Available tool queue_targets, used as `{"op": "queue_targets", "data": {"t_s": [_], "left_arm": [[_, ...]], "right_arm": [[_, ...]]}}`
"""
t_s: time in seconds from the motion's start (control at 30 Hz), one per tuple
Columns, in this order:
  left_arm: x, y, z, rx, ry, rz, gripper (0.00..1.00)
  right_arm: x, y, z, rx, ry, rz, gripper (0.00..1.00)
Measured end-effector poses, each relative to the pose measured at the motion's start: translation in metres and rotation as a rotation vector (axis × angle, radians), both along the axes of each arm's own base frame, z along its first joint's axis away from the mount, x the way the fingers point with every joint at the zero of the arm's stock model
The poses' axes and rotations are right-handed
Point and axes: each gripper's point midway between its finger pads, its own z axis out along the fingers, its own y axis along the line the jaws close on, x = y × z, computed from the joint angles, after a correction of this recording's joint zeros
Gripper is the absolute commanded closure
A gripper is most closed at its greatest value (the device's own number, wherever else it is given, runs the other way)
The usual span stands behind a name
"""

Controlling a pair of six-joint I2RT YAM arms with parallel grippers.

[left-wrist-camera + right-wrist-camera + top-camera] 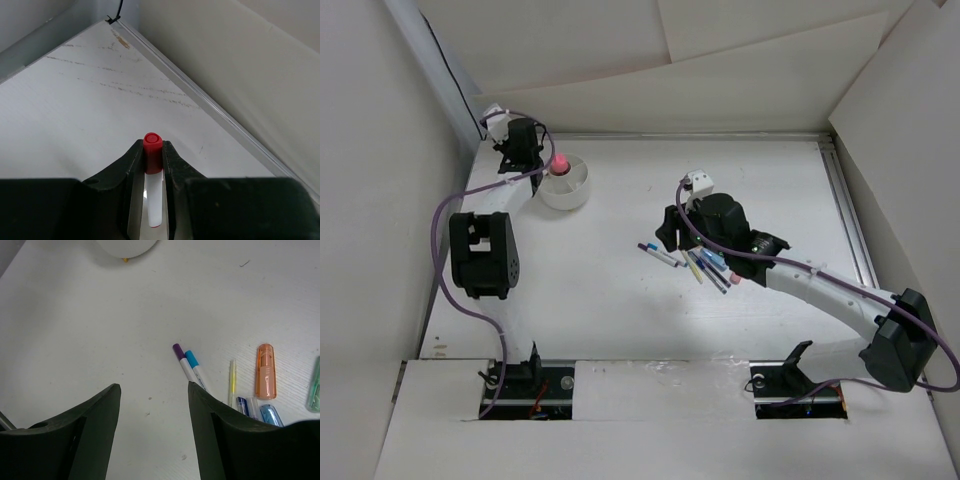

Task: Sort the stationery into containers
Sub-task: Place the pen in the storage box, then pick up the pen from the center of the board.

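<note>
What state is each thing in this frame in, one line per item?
left tool: shut on red pen
red pen: clamped, red cap poking past the fingertips
right tool: open, empty
white cup: upright
purple pen: lying flat, capped
blue pen: lying flat beside it, capped
orange stick: lying flat, untouched

Open tabletop (610,235) between cup (578,192) and pens (692,265)

No readable text on anything here.

Left arm (483,255) and right arm (820,283): black joints, white links, seemingly purple cables (440,250); left claw (152,152), right claw (154,390) black.
</note>
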Motion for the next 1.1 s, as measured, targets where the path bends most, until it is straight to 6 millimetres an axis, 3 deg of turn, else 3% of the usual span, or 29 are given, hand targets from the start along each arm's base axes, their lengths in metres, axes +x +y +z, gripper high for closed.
{"op": "queue_targets", "data": {"t_s": [0.1,0.27,0.4,0.5,0.57,0.67,0.73,0.83,0.93,1.0,1.1], "left_arm": [[0.003,-0.004,-0.003,0.021,0.001,-0.003,0.85],[0.005,-0.017,-0.003,0.046,-0.016,-0.013,0.60],[0.000,-0.024,-0.014,0.056,0.000,-0.023,0.53],[-0.006,-0.023,-0.019,0.059,0.016,-0.023,0.53],[-0.011,-0.022,-0.013,0.056,0.009,-0.024,0.56],[-0.024,-0.025,0.015,0.032,-0.045,-0.039,0.62],[-0.039,-0.030,0.044,-0.003,-0.114,-0.058,0.65],[-0.071,-0.044,0.091,-0.057,-0.248,-0.094,0.67],[-0.106,-0.080,0.126,-0.118,-0.381,-0.175,0.69],[-0.129,-0.114,0.126,-0.164,-0.415,-0.256,0.70],[-0.155,-0.168,0.087,-0.215,-0.362,-0.388,0.73]], "right_arm": [[0.001,-0.001,0.000,-0.003,-0.002,-0.009,0.38],[0.003,-0.001,-0.004,-0.011,0.002,-0.013,0.37],[0.003,-0.001,-0.006,-0.015,0.006,-0.015,0.37],[0.004,-0.002,-0.006,-0.017,0.003,-0.023,0.39],[0.005,-0.003,-0.006,-0.020,0.002,-0.027,0.57],[0.007,-0.003,-0.009,-0.026,0.004,-0.038,0.91],[0.009,-0.003,-0.015,-0.036,0.016,-0.050,1.00],[0.013,-0.003,-0.032,-0.068,0.048,-0.068,1.00],[0.013,-0.004,-0.050,-0.099,0.095,-0.083,0.88],[0.012,-0.005,-0.059,-0.112,0.121,-0.092,0.75],[0.011,-0.007,-0.069,-0.125,0.149,-0.106,0.65]]}}
